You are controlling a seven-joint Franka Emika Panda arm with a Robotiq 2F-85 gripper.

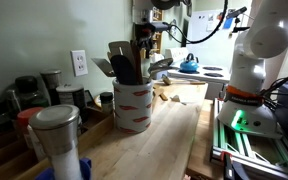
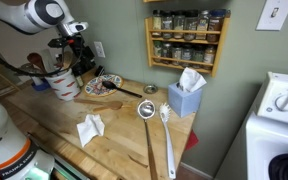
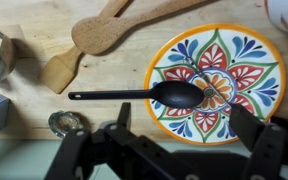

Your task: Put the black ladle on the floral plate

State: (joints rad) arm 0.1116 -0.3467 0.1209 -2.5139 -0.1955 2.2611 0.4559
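Note:
In the wrist view the black ladle lies flat with its bowl on the floral plate. Its handle reaches left onto the wooden counter. My gripper is open and empty, and its two fingers hang apart above the near edge of the plate. They do not touch the ladle. In an exterior view the gripper hovers over the plate, and the ladle's handle sticks out to the right. In the exterior view from the counter's end, the plate and ladle are hidden behind the utensil crock.
A wooden spoon and a small wooden spatula lie beside the plate, with a metal ring nearby. A utensil crock stands next to the plate. A tissue box, a metal skimmer and a crumpled napkin are on the counter.

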